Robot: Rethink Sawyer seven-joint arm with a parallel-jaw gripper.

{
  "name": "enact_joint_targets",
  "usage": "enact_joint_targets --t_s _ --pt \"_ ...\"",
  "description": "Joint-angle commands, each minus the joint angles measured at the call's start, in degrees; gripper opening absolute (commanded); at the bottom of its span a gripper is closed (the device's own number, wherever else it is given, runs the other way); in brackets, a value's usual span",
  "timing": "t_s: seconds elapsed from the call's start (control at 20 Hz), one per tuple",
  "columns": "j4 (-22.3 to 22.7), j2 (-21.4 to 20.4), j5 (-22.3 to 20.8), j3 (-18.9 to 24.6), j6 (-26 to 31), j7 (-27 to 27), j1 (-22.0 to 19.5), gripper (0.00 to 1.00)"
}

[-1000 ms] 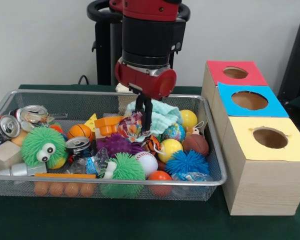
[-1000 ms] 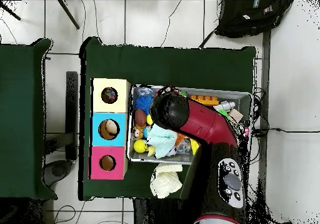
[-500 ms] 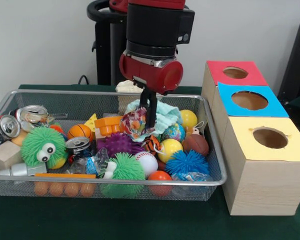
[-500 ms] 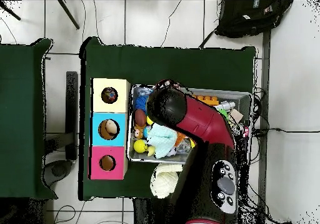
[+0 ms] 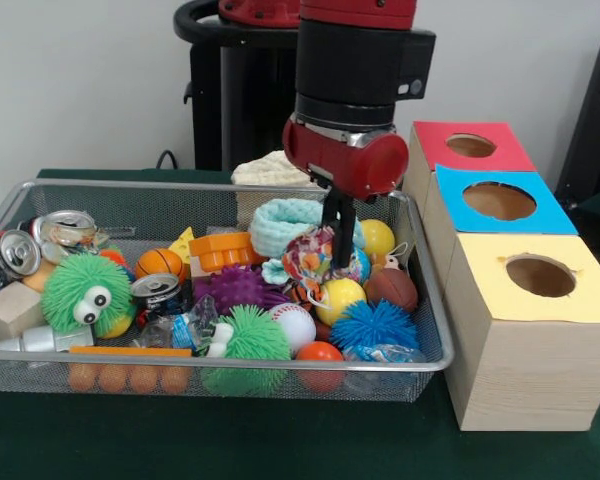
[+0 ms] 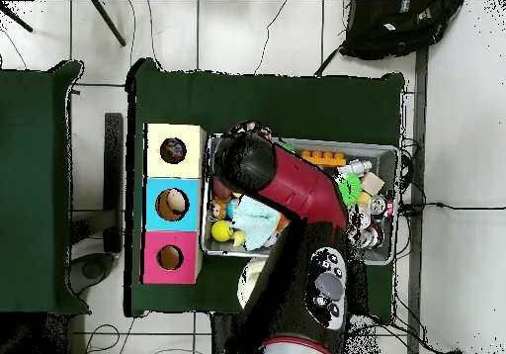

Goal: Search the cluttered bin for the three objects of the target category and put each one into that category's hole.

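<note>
While the bin is scanned left to right from the pincer, the clutter well off to its left is noted first: crushed cans [image 5: 42, 240], a green fuzzy toy with eyes [image 5: 84, 291], an orange mini basketball [image 5: 161, 263] and a purple spiky ball [image 5: 232, 288], all lying in the cluttered bin [image 5: 210, 184]. A pale teal knitted ring [image 5: 285, 224] sits just left of and behind the fingers.

The pincer [image 5: 334, 246] is held closed on a crumpled multicoloured wrapper [image 5: 311, 258], which is carried clear above the pile; a yellow ball [image 5: 339, 297] and a blue spiky ball [image 5: 373, 325] lie directly beneath it. The grip looks light, only an edge of the wrapper being pinched, though this cannot be confirmed.

To the pincer's right, well apart and outside the bin, the hole [image 5: 540, 275] in the yellow-topped box is seen, nearest the camera, with the blue-topped [image 5: 499, 200] and red-topped [image 5: 470, 145] holes behind it. In the overhead view something dark is already visible inside the yellow-topped hole.

Step judged: transport phase, item picked, not yet delivered. Next move calls for clearing the bin rim, travel rightward and toward the camera, centring over the hole, then release.
</note>
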Motion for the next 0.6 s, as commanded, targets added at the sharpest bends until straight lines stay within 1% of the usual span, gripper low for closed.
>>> enact_joint_targets --t_s 0.05,0.3,0.6 --pt "-0.7 4.5 4.0 0.6 5.9 17.0 0.4 0.00" --pt "-1.4 4.8 4.5 0.4 6.6 17.6 0.6 0.00" --pt "-0.7 2.9 5.5 0.3 8.6 19.1 1.7 0.00"
